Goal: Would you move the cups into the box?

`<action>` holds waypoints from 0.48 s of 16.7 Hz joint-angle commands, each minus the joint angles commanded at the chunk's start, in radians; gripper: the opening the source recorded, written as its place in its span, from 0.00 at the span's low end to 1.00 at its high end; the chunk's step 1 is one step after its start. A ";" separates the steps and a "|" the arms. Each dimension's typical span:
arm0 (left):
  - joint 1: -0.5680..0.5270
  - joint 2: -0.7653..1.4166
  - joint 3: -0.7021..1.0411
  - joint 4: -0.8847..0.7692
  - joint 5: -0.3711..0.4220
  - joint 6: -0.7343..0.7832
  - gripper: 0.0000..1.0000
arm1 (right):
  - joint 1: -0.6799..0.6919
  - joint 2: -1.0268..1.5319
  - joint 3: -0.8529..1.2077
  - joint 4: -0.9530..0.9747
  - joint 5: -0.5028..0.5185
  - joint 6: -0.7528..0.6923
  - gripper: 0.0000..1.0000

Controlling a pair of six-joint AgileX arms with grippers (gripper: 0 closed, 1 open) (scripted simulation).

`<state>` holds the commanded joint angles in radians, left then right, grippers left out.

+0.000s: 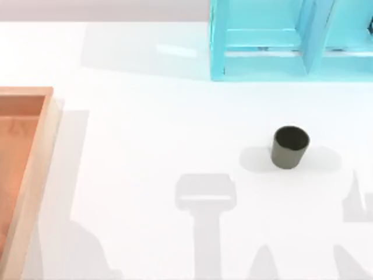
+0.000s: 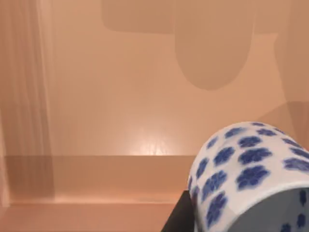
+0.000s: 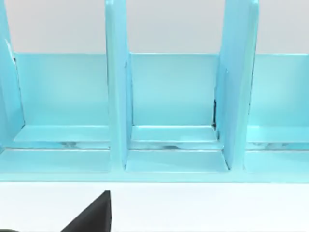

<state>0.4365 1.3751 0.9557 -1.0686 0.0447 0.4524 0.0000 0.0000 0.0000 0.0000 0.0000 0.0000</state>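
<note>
The white cup with blue flowers [image 2: 246,174] hangs tilted close above the box's orange-brown floor [image 2: 120,96] in the left wrist view. My left gripper is shut on it, and one dark finger [image 2: 177,220] shows beside the cup. In the top view the box [image 1: 48,151] lies at the table's left edge. The dark olive-grey cup [image 1: 289,147] stands upright on the white table, right of the middle. A dark part of my right gripper [image 3: 91,217] shows at the edge of the right wrist view, facing the shelf.
A turquoise shelf unit [image 1: 280,41] with upright dividers [image 3: 118,96] stands at the back right of the table. Arm shadows fall on the white table along its front edge.
</note>
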 joint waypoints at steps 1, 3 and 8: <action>0.000 0.000 0.000 0.000 0.000 0.000 0.68 | 0.000 0.000 0.000 0.000 0.000 0.000 1.00; 0.000 0.000 0.000 0.000 0.000 0.000 0.83 | 0.000 0.000 0.000 0.000 0.000 0.000 1.00; 0.000 0.000 0.000 0.000 0.000 0.000 1.00 | 0.000 0.000 0.000 0.000 0.000 0.000 1.00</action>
<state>0.4365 1.3751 0.9557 -1.0686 0.0447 0.4524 0.0000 0.0000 0.0000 0.0000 0.0000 0.0000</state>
